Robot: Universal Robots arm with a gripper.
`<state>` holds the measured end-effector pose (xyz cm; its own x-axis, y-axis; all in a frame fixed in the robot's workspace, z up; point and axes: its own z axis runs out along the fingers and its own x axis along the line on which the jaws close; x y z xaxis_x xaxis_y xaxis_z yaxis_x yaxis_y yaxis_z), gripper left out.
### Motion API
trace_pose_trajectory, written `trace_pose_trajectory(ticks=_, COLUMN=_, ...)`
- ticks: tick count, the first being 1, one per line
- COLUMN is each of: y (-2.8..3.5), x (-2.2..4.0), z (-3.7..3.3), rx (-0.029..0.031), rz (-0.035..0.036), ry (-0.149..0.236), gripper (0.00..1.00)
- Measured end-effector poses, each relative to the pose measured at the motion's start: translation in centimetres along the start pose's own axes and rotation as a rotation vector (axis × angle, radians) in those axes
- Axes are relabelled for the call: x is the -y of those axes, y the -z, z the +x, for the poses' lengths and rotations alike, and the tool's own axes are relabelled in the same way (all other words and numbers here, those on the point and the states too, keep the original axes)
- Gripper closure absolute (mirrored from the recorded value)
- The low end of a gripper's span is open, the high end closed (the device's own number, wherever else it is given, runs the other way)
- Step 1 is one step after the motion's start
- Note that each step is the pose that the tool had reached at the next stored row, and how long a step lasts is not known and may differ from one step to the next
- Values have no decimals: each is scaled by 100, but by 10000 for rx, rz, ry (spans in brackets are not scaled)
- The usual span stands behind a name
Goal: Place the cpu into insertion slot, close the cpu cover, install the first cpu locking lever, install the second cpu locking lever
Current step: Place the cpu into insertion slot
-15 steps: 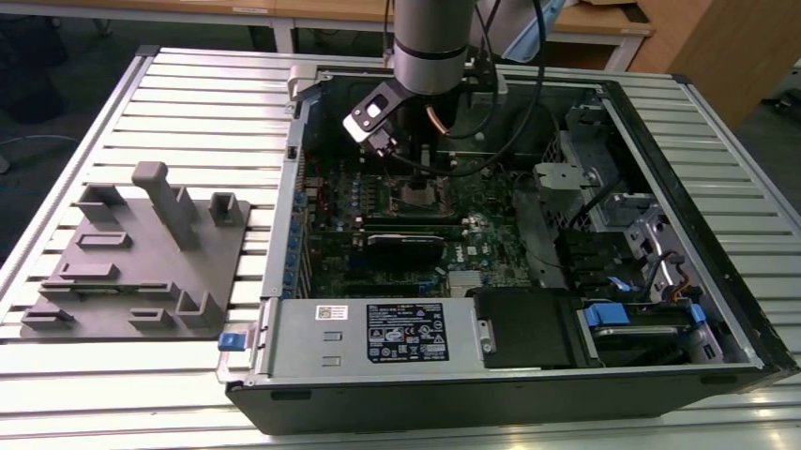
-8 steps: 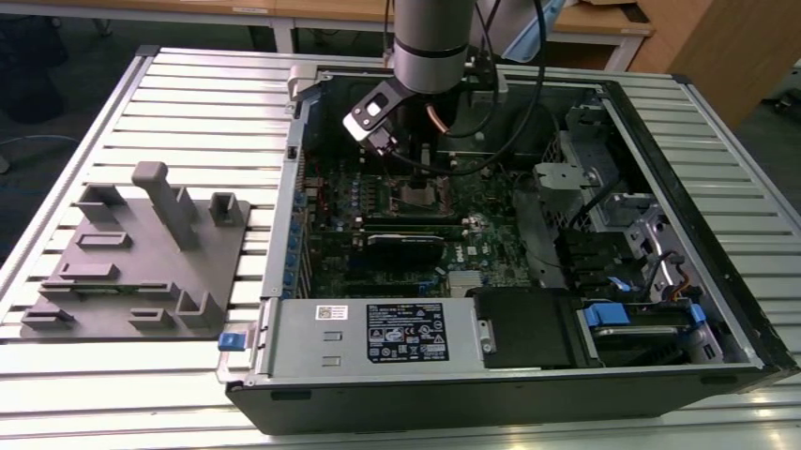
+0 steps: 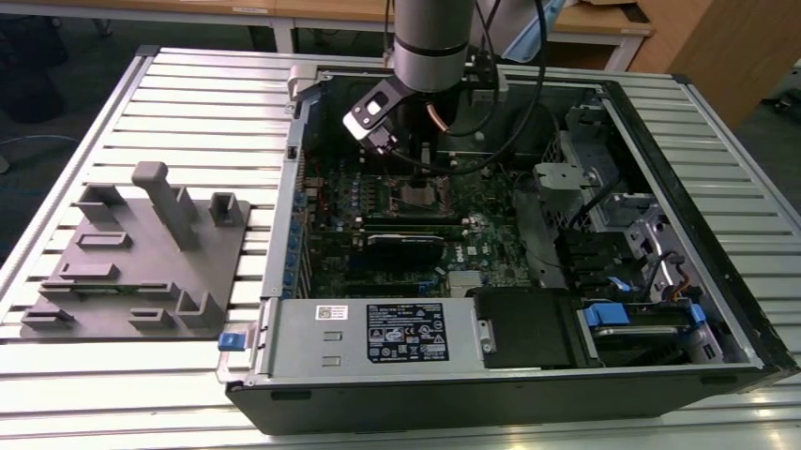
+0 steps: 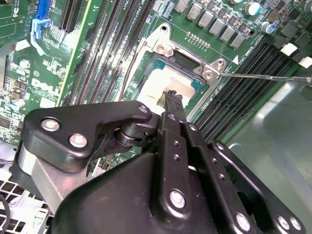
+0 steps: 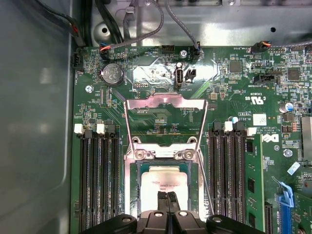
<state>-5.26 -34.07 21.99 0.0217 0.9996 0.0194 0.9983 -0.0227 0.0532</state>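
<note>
The cpu [image 5: 163, 176] lies flat in the insertion slot [image 5: 131, 195], its pale metal face [image 4: 157, 80] up. My gripper [image 5: 168, 196] is shut, its two black fingers pressed together, with the tip [image 4: 173, 95] on or just above the chip's face. The cpu cover [image 5: 165, 100], a silvery frame with a square window, stands flipped open at its hinges on one side of the socket. Two thin locking levers [image 5: 128, 127] [image 5: 204, 161] run loose along the socket's sides, and one rod [image 4: 263, 76] sticks out over the memory slots. In the exterior view the gripper [image 3: 407, 171] hangs over the socket [image 3: 419, 195] inside the open computer case.
Black memory slots [image 5: 97, 180] flank the socket on both sides. A long black expansion card [image 3: 407, 246] and a silver power supply [image 3: 375, 333] lie nearer the case front. A grey fixture tray [image 3: 138, 253] sits at the exterior view's left. Cables [image 3: 501, 122] hang near the arm.
</note>
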Motion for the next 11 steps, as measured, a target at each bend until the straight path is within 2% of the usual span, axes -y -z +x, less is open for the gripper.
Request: trace_pose_trajectory(ticks=11, y=14, x=-1, z=1, rx=-2, rz=-1, ry=0, gripper=89)
